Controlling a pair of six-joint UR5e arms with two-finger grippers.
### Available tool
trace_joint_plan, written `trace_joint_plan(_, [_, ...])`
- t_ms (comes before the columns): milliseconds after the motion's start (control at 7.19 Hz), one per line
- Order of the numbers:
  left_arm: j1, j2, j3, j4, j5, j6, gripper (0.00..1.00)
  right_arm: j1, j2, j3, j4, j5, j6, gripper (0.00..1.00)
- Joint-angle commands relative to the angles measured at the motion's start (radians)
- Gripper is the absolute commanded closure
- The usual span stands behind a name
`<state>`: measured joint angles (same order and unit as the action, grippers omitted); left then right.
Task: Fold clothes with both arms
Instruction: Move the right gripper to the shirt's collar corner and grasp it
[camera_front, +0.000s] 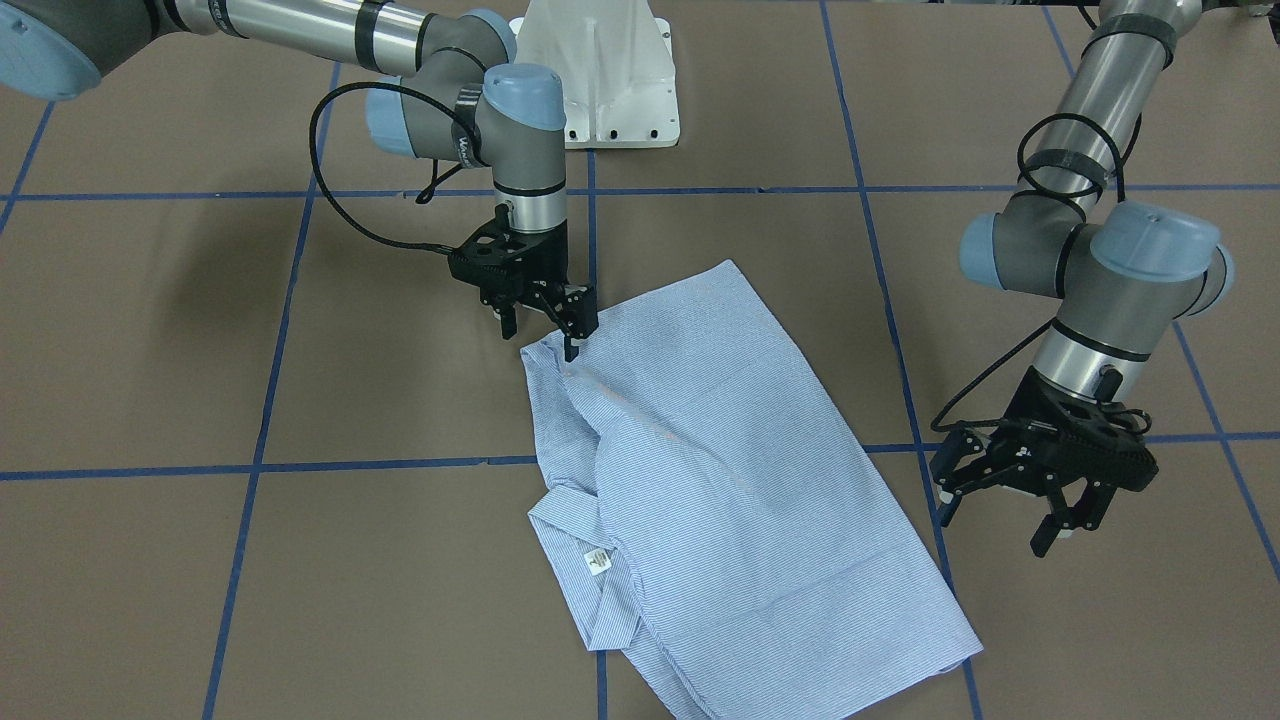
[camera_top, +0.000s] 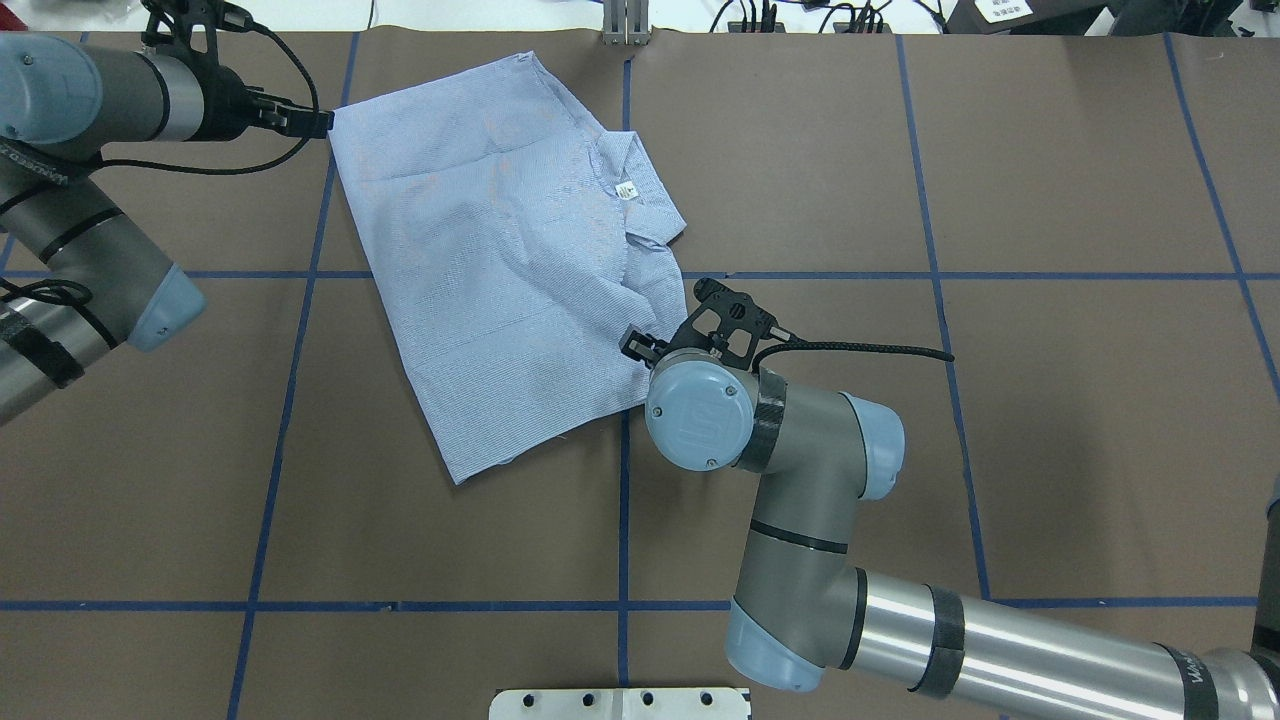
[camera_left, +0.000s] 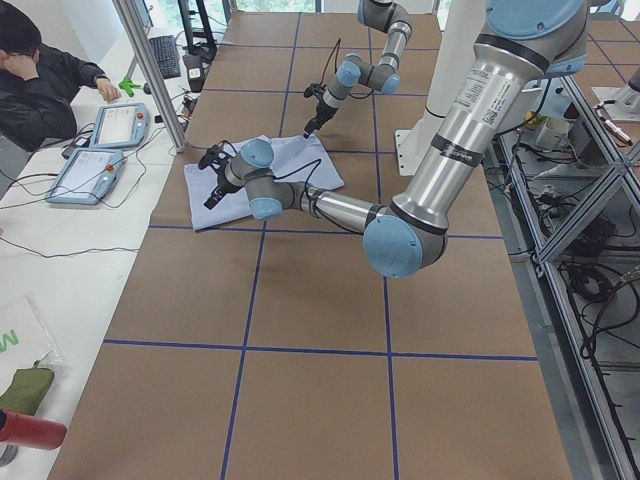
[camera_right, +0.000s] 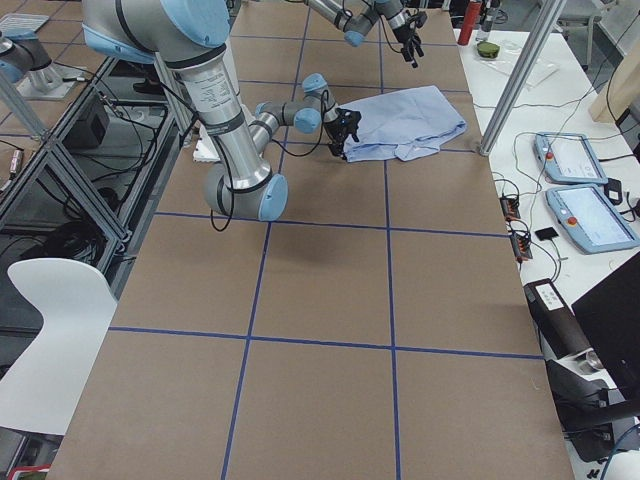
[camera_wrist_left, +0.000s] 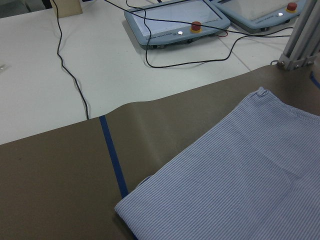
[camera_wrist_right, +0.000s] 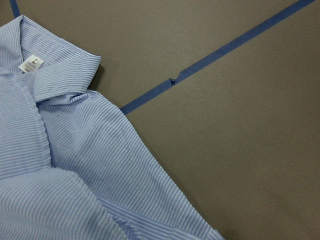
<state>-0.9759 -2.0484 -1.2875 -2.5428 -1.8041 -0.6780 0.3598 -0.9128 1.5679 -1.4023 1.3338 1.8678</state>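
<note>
The light blue striped shirt (camera_front: 720, 470) lies flat on the brown table, folded into a rough rectangle, with its collar and white neck label (camera_front: 598, 560) showing. It also shows in the overhead view (camera_top: 500, 260). My right gripper (camera_front: 540, 340) is open and low at the shirt's edge near the shoulder, with one fingertip (camera_front: 572, 350) touching the cloth. In the overhead view the right gripper (camera_top: 645, 350) sits at that edge. My left gripper (camera_front: 995, 522) is open and empty, raised just beside the shirt's hem side. In the overhead view the left gripper (camera_top: 310, 122) is next to the shirt's far corner. The wrist views show cloth (camera_wrist_left: 240, 180) (camera_wrist_right: 75, 165) but no fingers.
Blue tape lines (camera_front: 260, 465) divide the table into a grid. The white pedestal base (camera_front: 600, 70) stands at the robot's side. Beyond the far edge, teach pendants (camera_wrist_left: 175, 22) and cables lie on a white bench. An aluminium post (camera_top: 625, 25) stands at that edge. A person (camera_left: 40, 80) sits there.
</note>
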Motion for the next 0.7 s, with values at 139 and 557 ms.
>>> trace_joint_plan(139, [0.000,0.005,-0.001,-0.005,-0.003,0.000,0.00,-0.015,0.003,-0.009,-0.010,-0.040,-0.024,0.01])
trace_joint_plan(557, [0.000,0.017,-0.003,-0.011,-0.001,0.002,0.00,-0.021,0.012,-0.014,-0.007,-0.050,-0.032,0.19])
